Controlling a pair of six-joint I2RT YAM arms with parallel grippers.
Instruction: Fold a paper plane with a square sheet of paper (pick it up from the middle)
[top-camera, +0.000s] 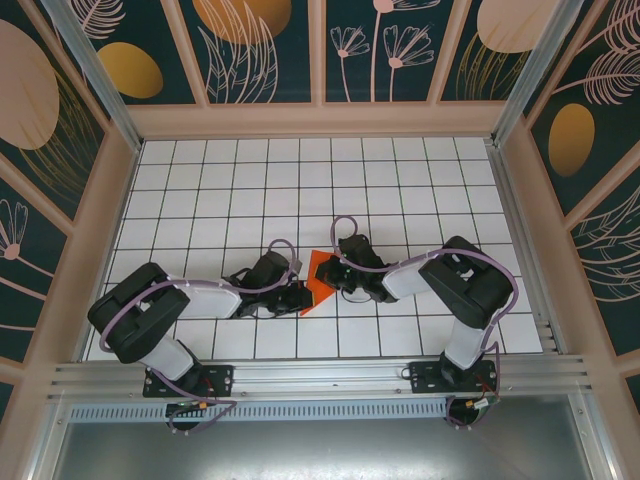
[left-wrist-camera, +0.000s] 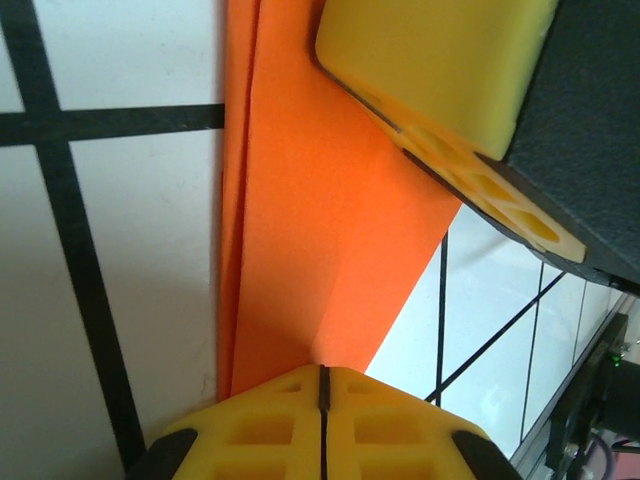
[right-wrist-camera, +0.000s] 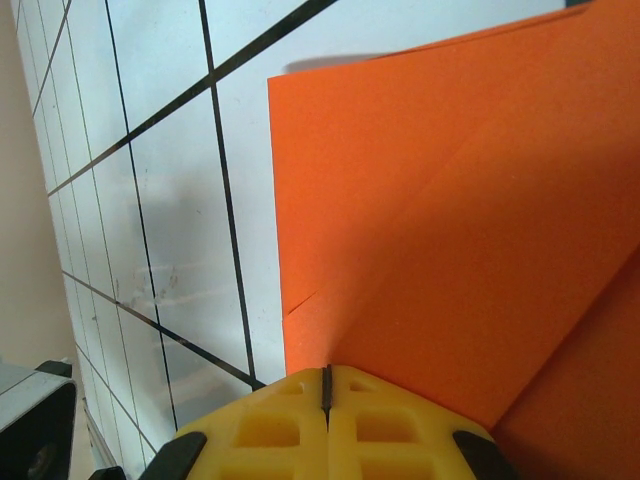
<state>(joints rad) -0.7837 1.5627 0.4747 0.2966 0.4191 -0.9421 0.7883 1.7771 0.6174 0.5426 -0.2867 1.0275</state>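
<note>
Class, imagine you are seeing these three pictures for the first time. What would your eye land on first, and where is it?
The bright orange paper, partly folded, stands out on the white gridded table, toward its near edge. The left gripper and right gripper meet there, each shut on the paper from its own side. Around the table, dark wall panels with large plant drawings also draw the eye.

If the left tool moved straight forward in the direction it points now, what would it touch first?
The left tool, shut on the folded orange paper sheet, would push that paper first. Beyond it, probably the right tool's yellow finger; the depth is unclear.
</note>
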